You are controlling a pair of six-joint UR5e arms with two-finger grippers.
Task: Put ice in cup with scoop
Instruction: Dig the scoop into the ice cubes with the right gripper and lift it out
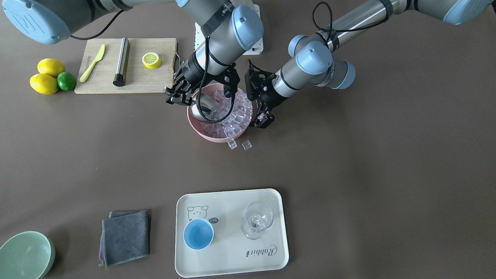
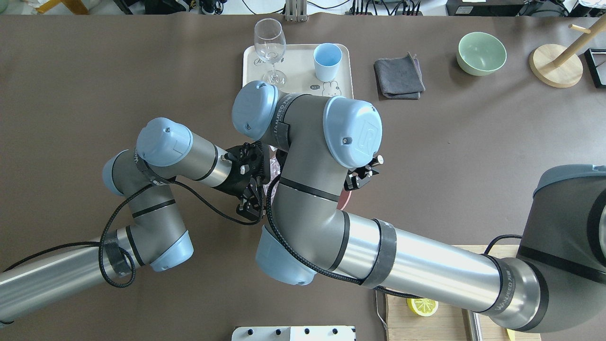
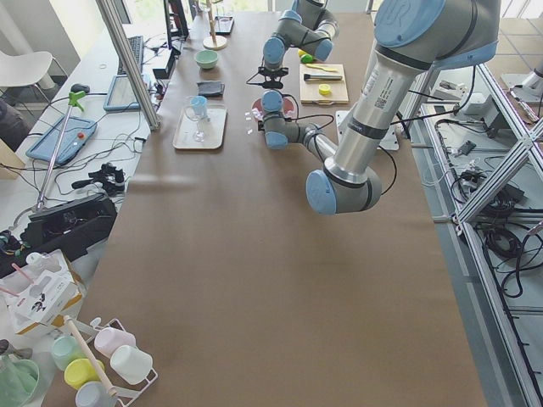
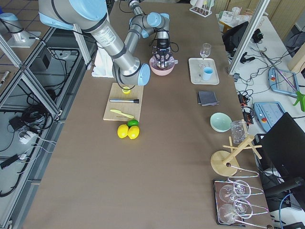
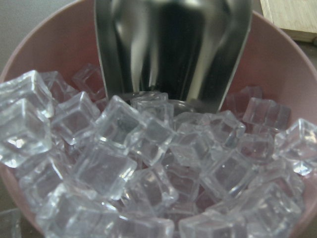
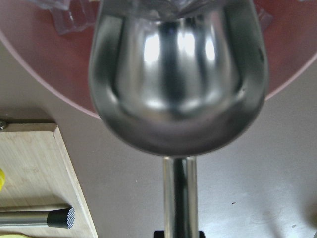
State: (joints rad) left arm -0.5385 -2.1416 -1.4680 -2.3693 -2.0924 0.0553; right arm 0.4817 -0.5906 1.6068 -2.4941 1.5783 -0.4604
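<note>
The steel scoop (image 1: 205, 105) lies tilted inside the pink bowl (image 1: 209, 133), its mouth against the heap of clear ice (image 1: 236, 112). My right gripper (image 1: 179, 96) is shut on the scoop's handle at the bowl's side near the cutting board. The right wrist view shows the scoop (image 6: 178, 74) from behind. The left wrist view shows the scoop's front edge (image 5: 173, 49) at the ice (image 5: 148, 173). My left gripper (image 1: 261, 118) is at the bowl's opposite rim; I cannot tell its state. The light-blue cup (image 1: 198, 233) stands empty on the tray (image 1: 232, 255), far from both grippers.
Two loose ice cubes (image 1: 231, 143) lie on the table beside the bowl. A clear stemmed glass (image 1: 257, 219) shares the tray. A cutting board (image 1: 147, 77) with a steel cylinder (image 1: 121, 62), a grey cloth (image 1: 125, 237) and a green bowl (image 1: 25, 255) are around.
</note>
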